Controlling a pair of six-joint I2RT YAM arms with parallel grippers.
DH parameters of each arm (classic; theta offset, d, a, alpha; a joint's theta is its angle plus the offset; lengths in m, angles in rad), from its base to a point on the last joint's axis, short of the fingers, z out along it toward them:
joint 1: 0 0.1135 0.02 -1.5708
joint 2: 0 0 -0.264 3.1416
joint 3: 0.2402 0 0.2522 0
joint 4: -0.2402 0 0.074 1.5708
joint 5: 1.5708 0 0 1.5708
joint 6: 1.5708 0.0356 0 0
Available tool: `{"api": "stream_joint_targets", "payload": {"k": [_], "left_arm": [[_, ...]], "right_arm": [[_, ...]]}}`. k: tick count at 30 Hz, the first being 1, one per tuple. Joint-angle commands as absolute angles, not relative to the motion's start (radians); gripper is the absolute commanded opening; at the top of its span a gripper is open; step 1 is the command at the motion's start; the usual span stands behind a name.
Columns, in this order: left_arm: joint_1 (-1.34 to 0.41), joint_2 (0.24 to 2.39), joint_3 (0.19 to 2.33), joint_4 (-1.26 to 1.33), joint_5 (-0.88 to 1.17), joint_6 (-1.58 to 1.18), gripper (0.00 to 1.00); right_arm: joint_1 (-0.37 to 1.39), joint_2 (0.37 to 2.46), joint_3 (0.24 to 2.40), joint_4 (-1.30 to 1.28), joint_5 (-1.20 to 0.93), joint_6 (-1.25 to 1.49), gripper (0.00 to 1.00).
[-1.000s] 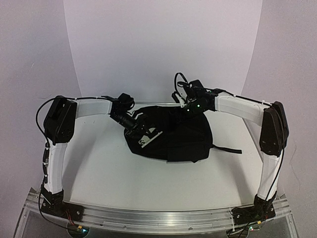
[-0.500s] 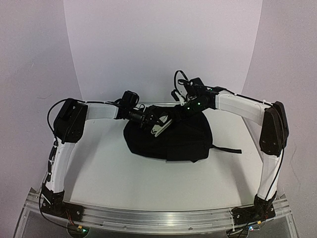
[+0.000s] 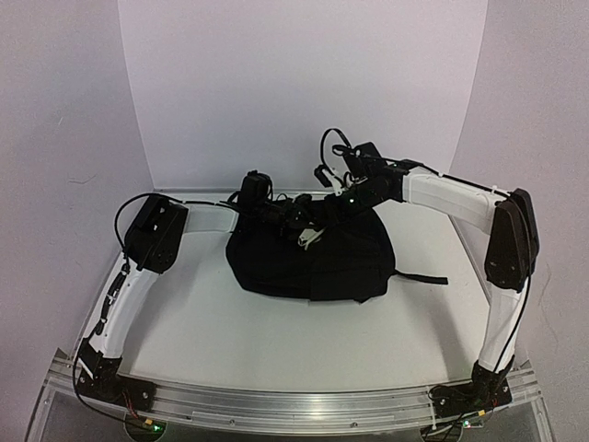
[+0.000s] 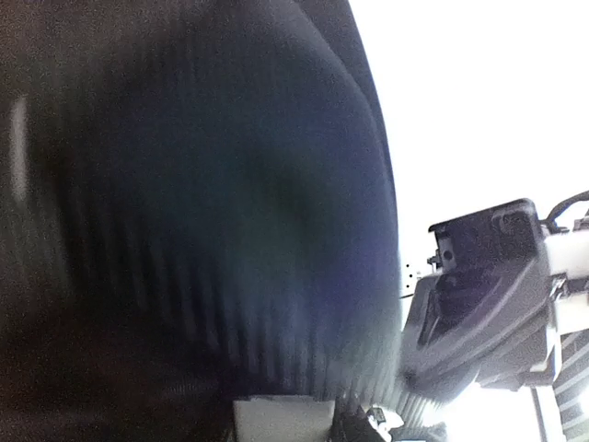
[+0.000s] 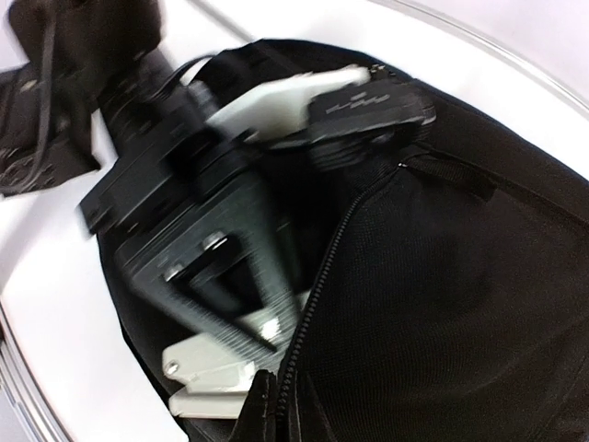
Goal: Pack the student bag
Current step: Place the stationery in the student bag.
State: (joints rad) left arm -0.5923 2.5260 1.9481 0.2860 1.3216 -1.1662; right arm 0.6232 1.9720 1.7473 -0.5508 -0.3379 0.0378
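The student bag [image 3: 340, 267] is a large black backpack lying in the middle of the table. My right gripper [image 3: 333, 204] is at the bag's far top edge, shut on the zipper edge [image 5: 317, 276]; in its wrist view the dark jaws [image 5: 274, 407] pinch that edge. My left gripper [image 3: 308, 235] reaches in from the left just under it, at the bag's mouth. Its white fingers [image 5: 285, 92] stand apart, open, the lower one partly behind the flap. Blurred black fabric [image 4: 202, 203] fills the left wrist view above one white finger [image 4: 281, 419]. The bag's inside is hidden.
A black strap [image 3: 423, 278] trails from the bag to the right across the white tabletop. The curved white backdrop [image 3: 304, 92] stands close behind the bag. The right arm's wrist [image 4: 479, 295] sits close beside my left gripper.
The left arm has swung right and toward the back, carrying its gripper from the bag's left side to its upper middle. The right gripper has held its place on the bag.
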Motion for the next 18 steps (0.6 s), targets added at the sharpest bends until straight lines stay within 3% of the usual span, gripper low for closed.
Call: {"api": "stream_joint_targets", "payload": {"k": [1, 6, 14, 18], "left_arm": [[-0.606, 2.544, 2.074, 0.487, 1.316, -1.257, 0.0], [-0.586, 2.517, 1.98, 0.693, 1.169, -1.381, 0.0], [-0.574, 2.491, 1.923, 0.752, 0.98, -1.431, 0.0], [-0.582, 2.502, 1.943, 0.71, 1.034, -1.415, 0.0]], "right_arm": [[0.688, 1.857, 1.725, -0.46, -0.488, -0.032, 0.0], [0.689, 1.837, 1.697, -0.46, -0.495, -0.006, 0.02], [0.697, 1.866, 1.713, -0.443, -0.52, 0.075, 0.12], [0.695, 1.856, 1.707, -0.455, -0.545, 0.049, 0.29]]}}
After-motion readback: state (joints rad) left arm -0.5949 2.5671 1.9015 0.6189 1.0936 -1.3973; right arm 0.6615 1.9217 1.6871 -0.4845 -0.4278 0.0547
